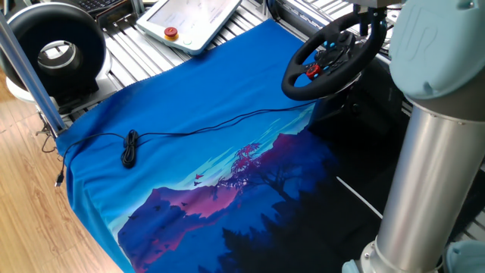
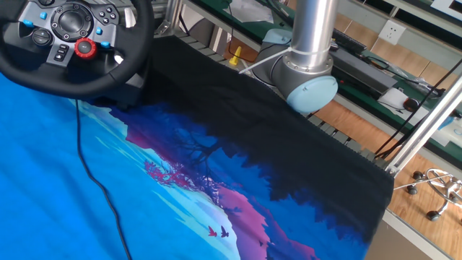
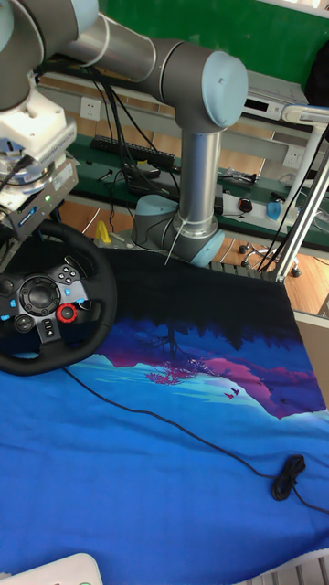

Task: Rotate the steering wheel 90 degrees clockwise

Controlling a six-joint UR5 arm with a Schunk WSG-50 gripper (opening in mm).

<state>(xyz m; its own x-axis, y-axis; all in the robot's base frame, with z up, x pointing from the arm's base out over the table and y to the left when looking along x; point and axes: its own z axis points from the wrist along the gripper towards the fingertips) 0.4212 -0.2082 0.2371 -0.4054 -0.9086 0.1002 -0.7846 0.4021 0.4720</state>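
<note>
The black steering wheel [image 1: 326, 58] stands tilted at the far right corner of the blue cloth, its hub showing a red button and blue accents. The same steering wheel [image 2: 70, 27] fills the top left of the other fixed view, and the steering wheel [image 3: 43, 300] sits at the left of the tall view. My gripper [image 3: 35, 224] hangs right at the top of the rim, under its white wrist block. In one fixed view the gripper [image 1: 373, 23] is cut off by the frame's top edge. How the fingers stand against the rim is hidden.
A black ring fan with a white centre [image 1: 53, 47] stands at the far left, beside a metal post [image 1: 30, 76]. A white pendant with a red button [image 1: 193, 19] lies behind the cloth. A coiled black cable [image 1: 130, 148] runs across the cloth to the wheel. The arm's column [image 1: 432, 174] rises at the right.
</note>
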